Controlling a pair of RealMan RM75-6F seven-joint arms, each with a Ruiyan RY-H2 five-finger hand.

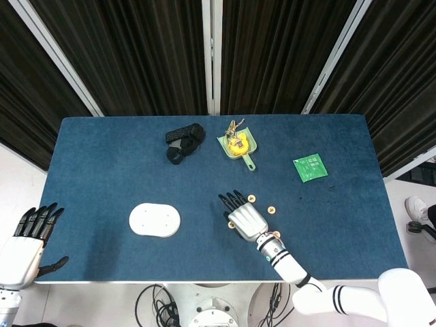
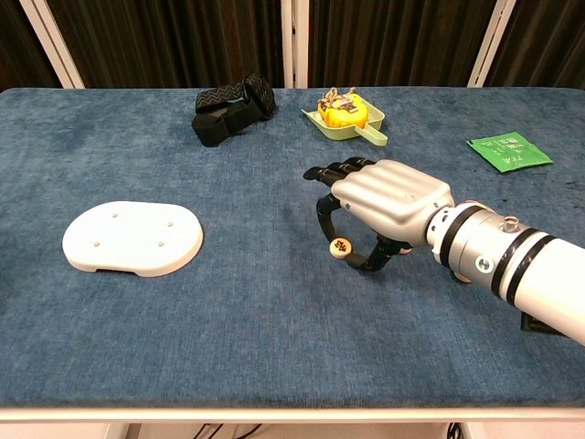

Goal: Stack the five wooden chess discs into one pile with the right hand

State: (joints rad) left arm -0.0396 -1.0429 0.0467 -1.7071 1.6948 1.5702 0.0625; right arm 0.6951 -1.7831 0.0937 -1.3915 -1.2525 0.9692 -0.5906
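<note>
Right hand (image 2: 384,197) is arched over a wooden chess disc (image 2: 341,247) on the blue worktop (image 2: 228,302), fingers curled around it, can't tell if it's actually gripped; left hand (image 1: 27,242) hangs spread off-table.

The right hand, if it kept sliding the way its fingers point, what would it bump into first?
Probably the black strap bundle far ahead; the right hand points up-left over bare blue table until then. Depth is uncertain.
</note>
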